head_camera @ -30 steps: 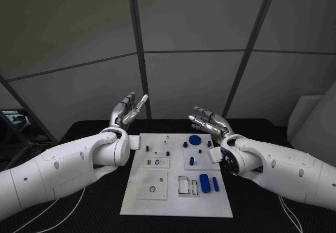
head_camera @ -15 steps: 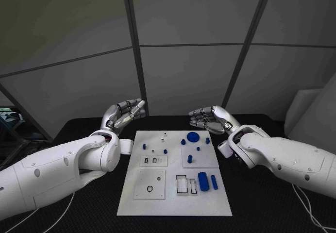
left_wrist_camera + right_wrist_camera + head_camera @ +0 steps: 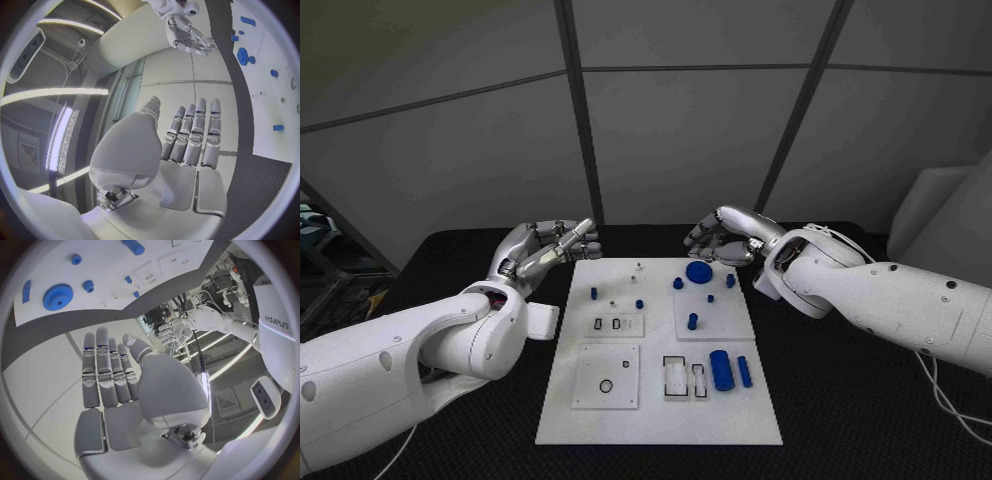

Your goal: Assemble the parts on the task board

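Note:
The white task board [image 3: 661,420] lies in the middle of the black table. A blue gear [image 3: 698,271] sits near its far edge, with small blue pegs [image 3: 678,283] around it. Two long blue pieces [image 3: 721,370] lie at the near right. My left hand [image 3: 545,248] hovers off the far left corner and holds nothing. My right hand [image 3: 723,238] hovers just beyond the gear, also holding nothing. In the left wrist view my left hand [image 3: 187,135] has straight fingers, beside the board [image 3: 269,100] and gear [image 3: 242,55]. The right wrist view shows my right hand [image 3: 109,375] flat, with the gear [image 3: 57,296] ahead.
White inset plates with slots and holes [image 3: 610,385] sit on the board's near left half. Grey wall panels [image 3: 675,150] stand right behind the table's far edge. Black table surface [image 3: 834,400] runs along both sides of the board.
My right hand has come down from a raised pose and tipped forward toward the board's far edge. The camera has shifted as well.

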### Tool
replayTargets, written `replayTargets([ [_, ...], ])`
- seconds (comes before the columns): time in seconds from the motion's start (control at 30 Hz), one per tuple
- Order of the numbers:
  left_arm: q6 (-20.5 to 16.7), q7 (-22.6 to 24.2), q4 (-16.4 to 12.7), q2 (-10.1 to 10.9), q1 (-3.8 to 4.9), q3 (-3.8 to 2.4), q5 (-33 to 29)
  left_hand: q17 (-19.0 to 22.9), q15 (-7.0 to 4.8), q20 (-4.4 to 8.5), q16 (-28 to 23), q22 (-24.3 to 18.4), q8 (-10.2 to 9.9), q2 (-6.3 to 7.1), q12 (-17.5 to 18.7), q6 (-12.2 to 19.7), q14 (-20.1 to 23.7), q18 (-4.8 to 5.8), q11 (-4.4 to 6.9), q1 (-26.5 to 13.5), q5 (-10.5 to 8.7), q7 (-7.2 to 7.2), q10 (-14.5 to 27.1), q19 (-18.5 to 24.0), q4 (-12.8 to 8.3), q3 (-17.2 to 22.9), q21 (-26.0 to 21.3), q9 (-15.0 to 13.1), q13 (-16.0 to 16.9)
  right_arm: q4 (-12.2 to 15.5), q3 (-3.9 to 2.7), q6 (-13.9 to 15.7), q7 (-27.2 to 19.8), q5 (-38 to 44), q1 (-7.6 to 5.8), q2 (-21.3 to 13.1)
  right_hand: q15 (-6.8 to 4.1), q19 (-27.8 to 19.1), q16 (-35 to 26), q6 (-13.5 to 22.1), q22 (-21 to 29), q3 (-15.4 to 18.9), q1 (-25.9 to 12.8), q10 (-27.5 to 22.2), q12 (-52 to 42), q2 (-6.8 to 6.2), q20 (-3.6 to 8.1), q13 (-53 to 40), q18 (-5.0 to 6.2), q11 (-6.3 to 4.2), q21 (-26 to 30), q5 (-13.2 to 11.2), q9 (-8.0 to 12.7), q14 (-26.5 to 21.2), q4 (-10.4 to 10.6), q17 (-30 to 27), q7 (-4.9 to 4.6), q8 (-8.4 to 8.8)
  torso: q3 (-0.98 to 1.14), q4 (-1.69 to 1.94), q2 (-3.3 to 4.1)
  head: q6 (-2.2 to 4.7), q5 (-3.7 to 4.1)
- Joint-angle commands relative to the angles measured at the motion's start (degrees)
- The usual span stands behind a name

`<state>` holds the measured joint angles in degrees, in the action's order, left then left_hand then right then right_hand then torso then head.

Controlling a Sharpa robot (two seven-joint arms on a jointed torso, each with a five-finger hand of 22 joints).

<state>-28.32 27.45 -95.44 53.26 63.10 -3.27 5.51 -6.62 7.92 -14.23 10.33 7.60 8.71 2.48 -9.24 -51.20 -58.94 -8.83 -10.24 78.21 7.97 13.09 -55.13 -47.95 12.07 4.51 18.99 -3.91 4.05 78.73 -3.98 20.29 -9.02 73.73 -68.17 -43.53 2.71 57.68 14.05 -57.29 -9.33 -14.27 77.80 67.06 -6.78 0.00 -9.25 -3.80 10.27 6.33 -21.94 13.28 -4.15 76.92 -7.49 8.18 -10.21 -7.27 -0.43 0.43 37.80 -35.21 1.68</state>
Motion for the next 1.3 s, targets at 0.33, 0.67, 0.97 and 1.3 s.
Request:
replayTargets([
  [0.33,3.05,-0.78,-4.12,1.55,0.04,-0.05,0.77,-0.35,0.17,-0.06,-1.66,-0.35,-1.52,-0.33,1.47,-0.23,-0.03,-1.69,-0.42,0.37,-0.28,0.39,-0.12,-1.52,-1.02,-0.36,0.1,0.21,-0.15,1.96,-0.07,-8.19,13.21,22.13,-1.29,1.07,-2.98,9.15,13.41,-0.52,-5.96,0.72,-2.25,3.17,3.05,-4.19,4.36,-0.46,0.19,-2.33,-11.54,-2.43,0.19,9.71,1.66,11.26,1.94,3.4,-0.39,1.24,3.41,0.3,1.05],
  [0.67,3.46,-0.49,-4.4,1.39,0.03,-0.06,0.77,-0.38,0.23,-0.08,-2.03,-0.43,-1.7,-0.48,1.64,-0.29,0.19,-1.68,-0.43,0.43,-0.26,0.38,-0.15,-1.66,-1.19,-0.38,0.06,0.19,-0.14,0.29,-0.08,-10.84,14.95,25.34,-1.37,3.27,-2.76,9.93,39.74,0.03,-11.22,-0.85,-1.78,-0.7,2.97,-5.23,4.4,-0.24,0.11,-1.5,-19.83,-0.27,0.0,9.81,2.91,34.47,1.96,3.46,-0.59,1.74,4.15,0.69,1.55],
  [0.97,3.83,-0.68,-4.65,1.55,0.04,-0.07,0.77,-0.44,0.33,-0.11,-2.41,-0.51,-2.02,-0.55,1.93,-0.15,0.32,-1.67,-0.62,0.4,-0.27,0.71,-0.02,-1.86,-1.36,-0.48,0.02,0.21,-0.16,-0.76,-0.07,-13.65,16.66,26.47,-1.38,4.33,-2.61,9.07,48.93,-0.31,-14.03,-2.06,-1.61,-1.51,3.05,-5.45,4.2,-0.19,0.14,-1.31,-23.68,-0.25,-0.12,9.45,3.46,43.99,1.85,3.37,-0.71,1.86,4.35,0.87,1.85],
  [1.3,4.15,-0.75,-4.54,1.69,0.06,-0.07,0.77,-0.48,0.44,-0.16,-2.76,-0.62,-2.29,-0.63,2.17,-0.03,0.47,-1.63,-0.76,0.38,-0.26,0.87,0.13,-1.9,-1.49,-0.55,-0.09,0.21,-0.17,-2.15,-0.06,-14.99,17.14,26.78,-1.38,5.35,-2.52,10.04,53.61,-0.38,-19.3,-2.67,-1.52,-2.39,3.03,-5.52,4.02,-0.22,-0.46,-1.19,-28.19,-0.41,-0.12,9.5,3.84,49.13,1.81,3.41,-0.54,1.98,4.57,0.6,1.93],
])
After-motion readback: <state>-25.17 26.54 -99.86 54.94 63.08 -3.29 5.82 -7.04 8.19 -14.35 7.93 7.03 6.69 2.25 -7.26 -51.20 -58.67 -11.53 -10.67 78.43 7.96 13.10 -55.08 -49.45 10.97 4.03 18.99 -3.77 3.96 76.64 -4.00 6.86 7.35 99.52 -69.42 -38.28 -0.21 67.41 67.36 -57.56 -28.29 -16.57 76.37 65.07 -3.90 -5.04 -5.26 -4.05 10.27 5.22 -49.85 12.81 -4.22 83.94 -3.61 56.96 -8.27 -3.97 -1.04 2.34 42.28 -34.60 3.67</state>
